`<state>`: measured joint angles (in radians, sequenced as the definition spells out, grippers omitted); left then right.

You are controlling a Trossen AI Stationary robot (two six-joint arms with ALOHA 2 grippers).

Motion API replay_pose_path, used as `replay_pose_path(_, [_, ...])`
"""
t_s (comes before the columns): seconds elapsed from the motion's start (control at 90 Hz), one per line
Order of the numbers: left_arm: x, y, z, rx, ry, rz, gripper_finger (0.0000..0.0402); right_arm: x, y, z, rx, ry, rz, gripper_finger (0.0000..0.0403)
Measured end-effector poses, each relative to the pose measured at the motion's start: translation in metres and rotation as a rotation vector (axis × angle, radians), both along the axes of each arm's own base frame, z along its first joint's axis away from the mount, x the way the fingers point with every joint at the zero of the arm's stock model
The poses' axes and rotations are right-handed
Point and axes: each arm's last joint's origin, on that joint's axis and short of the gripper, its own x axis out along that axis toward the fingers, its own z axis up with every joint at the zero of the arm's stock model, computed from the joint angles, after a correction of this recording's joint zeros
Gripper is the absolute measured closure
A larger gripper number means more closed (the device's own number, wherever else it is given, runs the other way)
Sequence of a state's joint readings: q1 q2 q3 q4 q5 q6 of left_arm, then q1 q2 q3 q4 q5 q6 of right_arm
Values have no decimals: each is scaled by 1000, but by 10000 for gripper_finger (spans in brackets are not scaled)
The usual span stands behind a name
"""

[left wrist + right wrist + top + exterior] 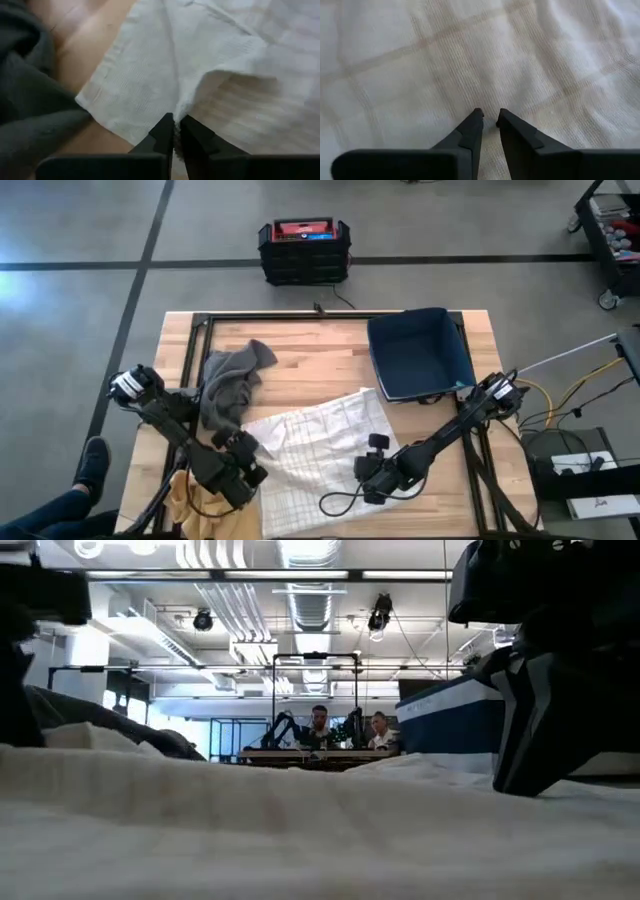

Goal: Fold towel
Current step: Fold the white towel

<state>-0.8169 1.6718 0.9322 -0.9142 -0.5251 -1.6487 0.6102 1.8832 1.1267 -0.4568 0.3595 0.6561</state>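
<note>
The white checked towel (315, 442) lies spread and rumpled on the wooden table's near middle. My left gripper (252, 467) is at the towel's left edge, shut on a raised ridge of its cloth (174, 119). My right gripper (366, 480) is low over the towel's near right part. Its fingers stand a narrow gap apart with their tips (490, 116) at the cloth. In the low view the towel (300, 830) fills the foreground and the right gripper (535, 730) stands on the right. My left gripper pinches a raised fold of the white towel (178, 106) between its two fingertips, close to the towel's left edge. The fingers come slanting down from the table's left. The rest of the towel lies slack on the table. My right gripper's tips are at the towel's surface (490, 102); whether they touch it, I cannot tell.
A grey towel (230, 385) lies bunched at the left, right beside the white towel. A yellow cloth (188, 495) lies at the near left corner. A blue bin (420, 352) stands at the far right. A black cable (345, 502) loops near the front edge.
</note>
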Motion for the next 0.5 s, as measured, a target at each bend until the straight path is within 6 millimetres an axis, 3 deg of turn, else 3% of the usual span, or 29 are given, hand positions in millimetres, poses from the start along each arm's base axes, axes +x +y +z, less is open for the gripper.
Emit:
replay_pose_path(0.111, [-4, 4, -7, 7, 7, 7, 342, 0, 0, 0, 5, -2, -11, 355])
replay_pose_path(0.233, [-5, 6, -8, 11, 20, 12, 274, 0, 0, 0, 7, -3, -13, 348])
replay_pose_path(0.389, [-7, 7, -2, -25, 25, 20, 176, 0, 0, 0, 8, -4, -15, 334])
replay_pose_path(0.5, [-13, 10, 7, -53, 42, 52, 132, 0, 0, 0, 8, -4, -15, 325])
